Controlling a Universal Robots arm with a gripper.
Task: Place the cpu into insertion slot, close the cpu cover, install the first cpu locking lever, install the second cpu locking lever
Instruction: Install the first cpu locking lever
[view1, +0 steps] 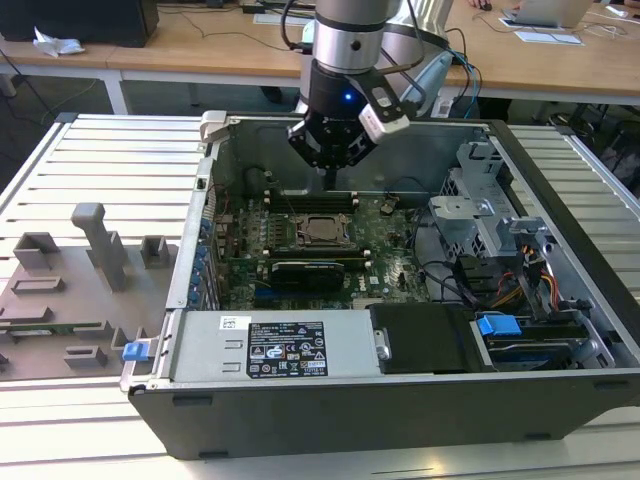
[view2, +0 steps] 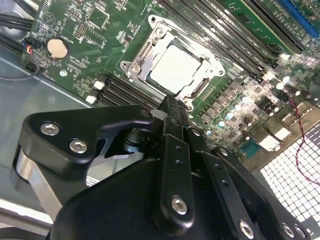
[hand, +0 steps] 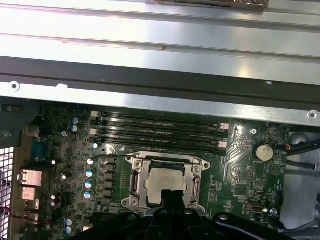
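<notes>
The chip (hand: 162, 181) lies flat in the socket (view2: 132, 71), right under the pincer (hand: 172, 195) and just ahead of its tips. The cover frame (hand: 136, 176) is down around the chip, its cut-out showing the pale metal top. A thin wire lever (hand: 110, 157) runs off one side of the socket; I cannot tell whether it is hooked.

The pincer is narrow, its two fingers pressed together into one slim point, and it holds nothing. In the exterior view it hangs above the green board (view1: 385, 262), apart from it, inside the open computer case (view1: 400, 395). The long memory slots (hand: 160, 132) lie just beyond the socket from the tips.

By my reading the work is at the levers. A closed point like this suits pushing a wire. It should come down beside the lever, well clear of the frame and the memory slots, press gently, and sweep the wire under its catch without skidding across the board.
</notes>
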